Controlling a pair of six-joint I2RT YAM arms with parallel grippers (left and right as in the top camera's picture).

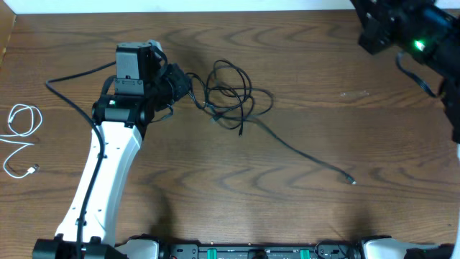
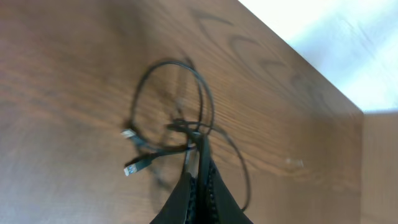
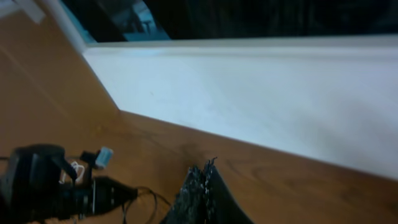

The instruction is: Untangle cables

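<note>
A bunch of black cables (image 1: 231, 95) lies looped at the table's middle back, with one long tail running to a plug end (image 1: 351, 180) at the front right. My left gripper (image 1: 188, 89) is at the bunch's left edge. In the left wrist view its fingers (image 2: 199, 163) are shut on a black cable strand (image 2: 200, 106), with two plug ends (image 2: 130, 167) lying just left of them. A white cable (image 1: 20, 137) lies apart, coiled at the far left. My right gripper (image 3: 205, 169) is shut and empty, high at the back right.
My right arm (image 1: 406, 29) hangs over the back right corner, by the table's far edge and a white wall strip (image 3: 249, 87). A black cord (image 1: 72, 75) runs from the left arm's wrist to the left. My left arm (image 1: 108, 165) crosses the front left.
</note>
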